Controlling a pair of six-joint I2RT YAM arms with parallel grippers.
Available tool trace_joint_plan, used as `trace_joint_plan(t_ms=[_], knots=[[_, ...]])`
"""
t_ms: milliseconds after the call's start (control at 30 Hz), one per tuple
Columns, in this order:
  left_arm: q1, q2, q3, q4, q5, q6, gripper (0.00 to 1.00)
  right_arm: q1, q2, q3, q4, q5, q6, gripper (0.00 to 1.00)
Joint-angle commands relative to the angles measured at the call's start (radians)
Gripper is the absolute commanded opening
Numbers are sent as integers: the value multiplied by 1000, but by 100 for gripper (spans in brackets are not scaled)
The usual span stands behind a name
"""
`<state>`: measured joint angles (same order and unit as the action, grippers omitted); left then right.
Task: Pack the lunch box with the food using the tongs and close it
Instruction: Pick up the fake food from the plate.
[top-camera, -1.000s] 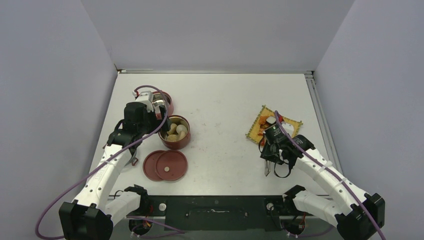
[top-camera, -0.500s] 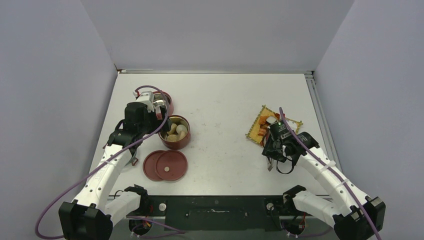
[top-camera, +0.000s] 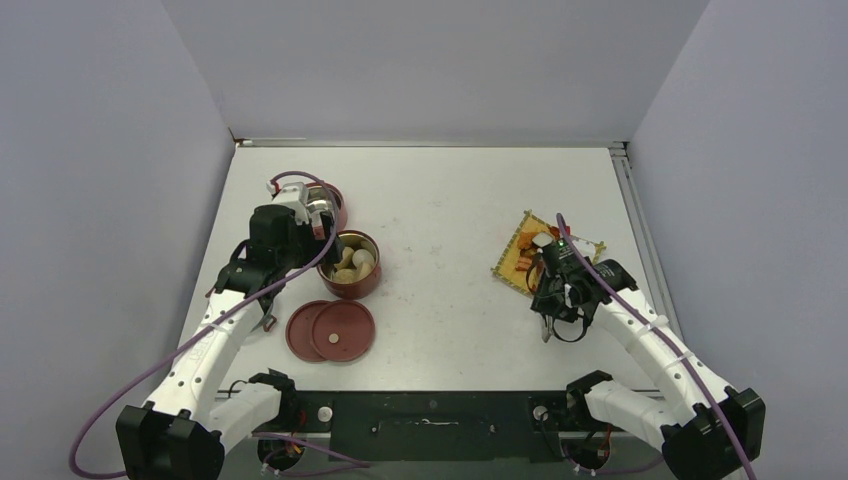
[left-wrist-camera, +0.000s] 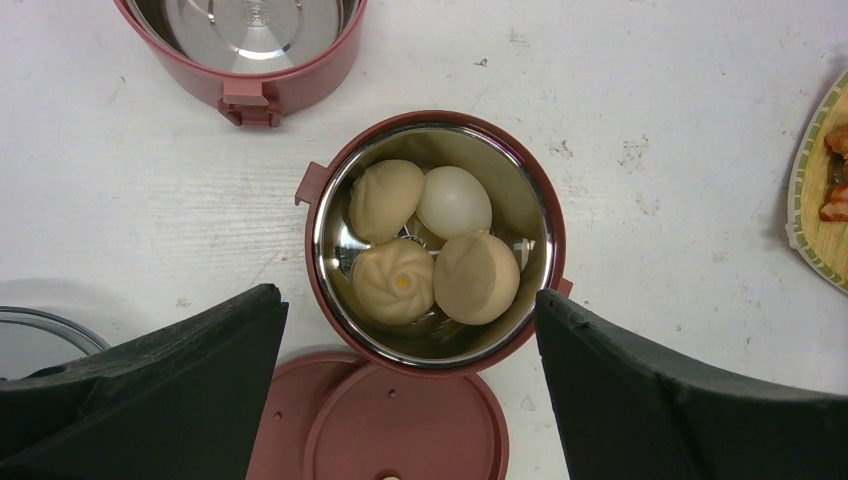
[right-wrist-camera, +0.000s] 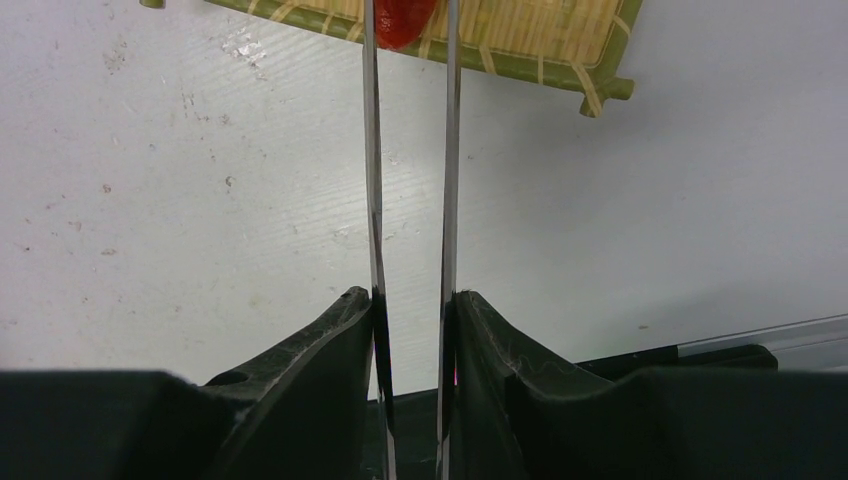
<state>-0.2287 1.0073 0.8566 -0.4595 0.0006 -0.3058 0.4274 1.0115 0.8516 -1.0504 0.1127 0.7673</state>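
On the left of the white table (top-camera: 450, 200), the left gripper (left-wrist-camera: 408, 298) hangs above the lunch box parts. Its 2 fingers (left-wrist-camera: 180, 390) are spread wide, with nothing held between them. Behind it in the overhead view stands the empty bowl (left-wrist-camera: 290, 80), showing its plain steel inside. Just right of that arm, the filled bowl (top-camera: 350, 284) stands upright. It holds 4 pale pieces packed against each other: 3 cream buns (left-wrist-camera: 393, 280) and 1 smooth white ball (left-wrist-camera: 453, 200). In front of this bowl, nearer the arm bases, 2 flat dark-red lids (top-camera: 343, 330) lie on the table, one overlapping the other.

Well to the right lies the yellow mat (right-wrist-camera: 530, 35), turned at an angle to the table edge. It carries red and orange pieces (left-wrist-camera: 833, 205) and 1 pale ball (top-camera: 541, 240). The right gripper (right-wrist-camera: 412, 300) is clamped on the tongs (right-wrist-camera: 372, 200), 1 finger pressing each arm, so the 2 arms run almost parallel with a narrow gap. The tongs reach to the mat's near edge, where a red sausage piece (right-wrist-camera: 402, 22) sits between the arms. The tips are cut off by the top of the wrist view, so I cannot tell whether the piece is off the mat.
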Motion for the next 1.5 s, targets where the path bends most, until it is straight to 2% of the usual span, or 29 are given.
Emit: trace_joint_plan(t_ms=[0, 233, 767, 933, 1067, 1300, 1467], knots=[[-7, -22, 19, 20, -17, 11, 95, -11, -11, 53, 2, 25, -40, 20], [-5, -16, 18, 26, -11, 7, 95, -12, -37, 131, -54, 100, -66, 5], [23, 4, 13, 30, -1, -7, 95, -12, -166, 168, -9, 67, -141, 5], [98, 43, 16, 29, 80, -39, 96, -12, -220, 207, 25, 25, -188, 5], [131, 55, 13, 31, 107, -41, 95, -11, -245, 206, 125, -98, -227, 5], [151, 84, 19, 8, 118, -30, 81, -7, -193, 159, 375, -323, -248, 5], [158, 116, 22, -3, 122, -26, 75, 47, -137, 103, 570, -396, -225, 5]])
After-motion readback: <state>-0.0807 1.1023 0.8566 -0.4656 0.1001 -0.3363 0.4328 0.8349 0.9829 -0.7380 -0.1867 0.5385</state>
